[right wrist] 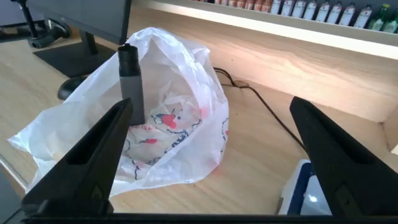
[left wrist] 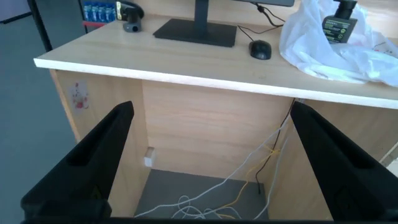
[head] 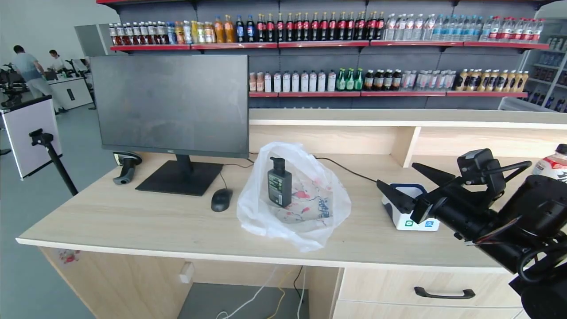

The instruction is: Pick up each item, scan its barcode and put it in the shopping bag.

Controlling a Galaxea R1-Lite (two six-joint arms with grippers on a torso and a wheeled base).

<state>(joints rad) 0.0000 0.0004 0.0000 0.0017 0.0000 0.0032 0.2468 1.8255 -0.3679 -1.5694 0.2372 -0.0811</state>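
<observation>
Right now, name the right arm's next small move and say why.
Probably swing the right gripper toward the drink bottle at the counter's right edge to grasp it. Its fingers are open and empty, the pump bottle already stands in the shopping bag, and that one appears to be the item left out.

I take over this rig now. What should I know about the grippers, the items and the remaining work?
Left gripper: open, empty, low in front of the counter edge.
Right gripper: open, empty, over the counter by the white scanner box.
Done: dark pump bottle stands in the shopping bag.
Left: drink bottle on the counter's right end, not yet bagged.
</observation>
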